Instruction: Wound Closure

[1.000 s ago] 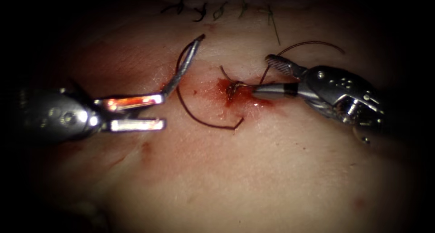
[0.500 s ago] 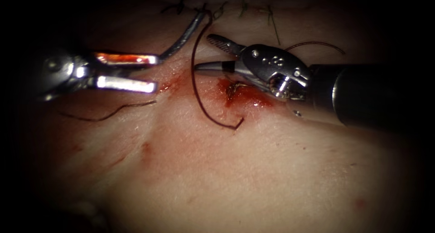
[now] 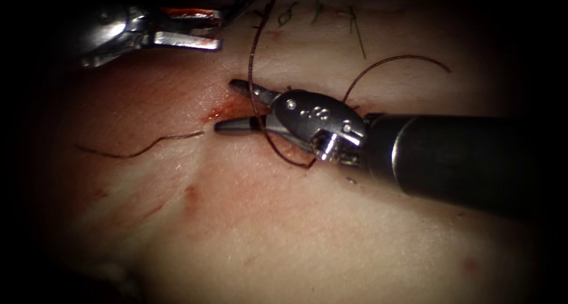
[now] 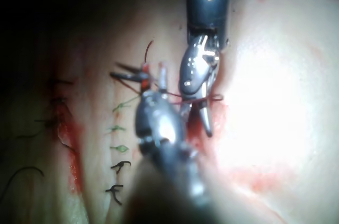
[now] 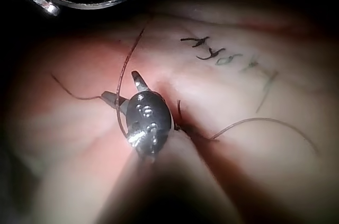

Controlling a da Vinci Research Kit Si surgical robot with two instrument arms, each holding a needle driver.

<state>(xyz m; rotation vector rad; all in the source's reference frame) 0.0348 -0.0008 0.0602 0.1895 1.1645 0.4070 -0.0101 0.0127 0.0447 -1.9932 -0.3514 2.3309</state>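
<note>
**stitchfan:** Right wrist view first. The needle [image 5: 100, 2] is seen clamped near its middle in the left pincer [image 5: 55, 0], clear of the tissue [image 5: 63, 144]. Why is it parked so far off?

**knotty:** Probably so the thread [image 5: 127, 60] gets held taut. The right pincer [image 5: 119, 84] is spread wide with that strand run between its jaws. Nothing is gripped by it.

**stitchfan:** Endoscope view, same deal. The needle is kept far and left of the cut [image 3: 220, 112], and the strand is stretched from up there down past the splayed jaws. A loose end [image 3: 142, 147] is left lying on the near left.

**knotty:** Left wrist view: the right pincer is seen gaping over the cut, with the thread crossed against it. My guess is the strand is being lined up there.
</note>
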